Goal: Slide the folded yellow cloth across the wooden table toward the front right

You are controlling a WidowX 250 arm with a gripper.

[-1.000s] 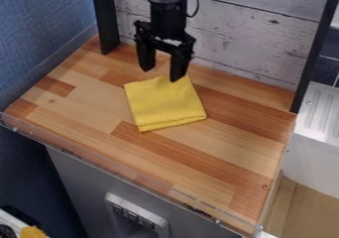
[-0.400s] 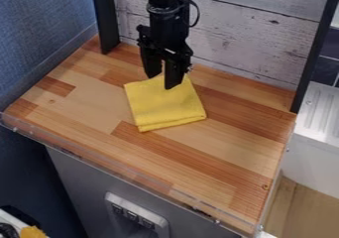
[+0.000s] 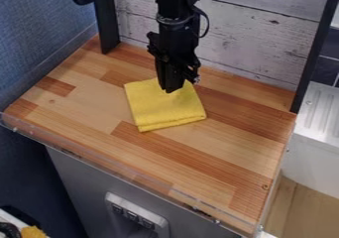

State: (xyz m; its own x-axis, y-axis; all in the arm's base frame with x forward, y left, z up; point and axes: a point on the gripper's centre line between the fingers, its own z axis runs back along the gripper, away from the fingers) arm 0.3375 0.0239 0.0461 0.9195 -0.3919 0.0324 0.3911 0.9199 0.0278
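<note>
Turned and slightly lower than a moment earlier, the pincer (image 3: 171, 90) hung at upper centre over the upper edge of the folded yellow cloth (image 3: 165, 109); whether it was open or closed I couldn't tell. The cloth, unmoved, looked light, soft and hardly slippery, best pinched at an edge through its layers. Beneath lay the wooden worktop (image 3: 86, 108); behind rose the plank wall (image 3: 265, 43), with black posts (image 3: 104, 21) upper left and right.

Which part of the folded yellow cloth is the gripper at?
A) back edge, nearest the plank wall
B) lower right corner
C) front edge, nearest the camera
A: the gripper hangs down at the back of the folded yellow cloth, on the side toward the plank wall.
</note>
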